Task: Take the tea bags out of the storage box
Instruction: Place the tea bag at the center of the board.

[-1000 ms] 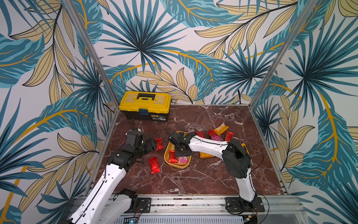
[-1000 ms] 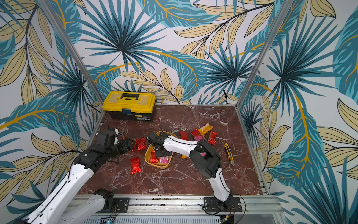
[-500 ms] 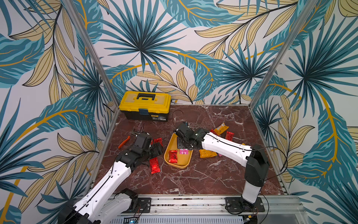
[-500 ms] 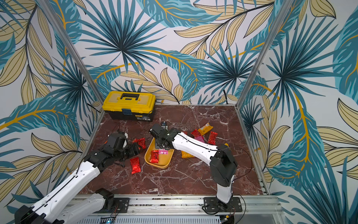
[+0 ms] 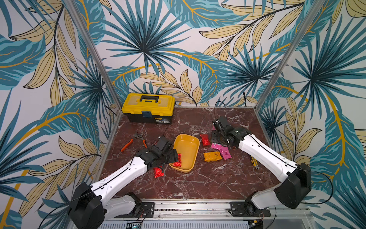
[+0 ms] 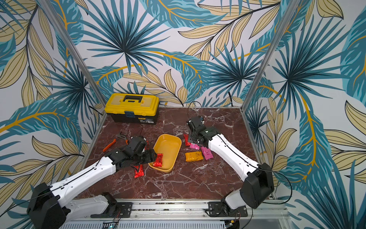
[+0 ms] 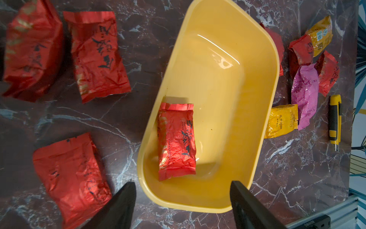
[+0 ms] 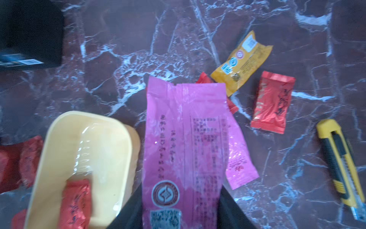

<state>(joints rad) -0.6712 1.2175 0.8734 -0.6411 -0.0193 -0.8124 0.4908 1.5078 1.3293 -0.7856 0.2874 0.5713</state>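
The yellow storage box lies mid-table and holds one red tea bag. My left gripper hovers open over the box's near left end, one finger on each side of that end and the red bag just ahead. My right gripper is right of the box, shut on a pink tea bag. Several more tea bags lie on the marble: red ones left of the box, and red, orange and pink ones to its right.
A yellow-lidded black toolbox stands at the back left. Orange-handled pliers lie left of the box behind my left arm. A yellow utility knife lies near the right edge. Metal posts frame both sides.
My right gripper lifted the pink bag out of the box and carried it to the right. My left gripper swung right to the box's near end. One red bag stays inside.
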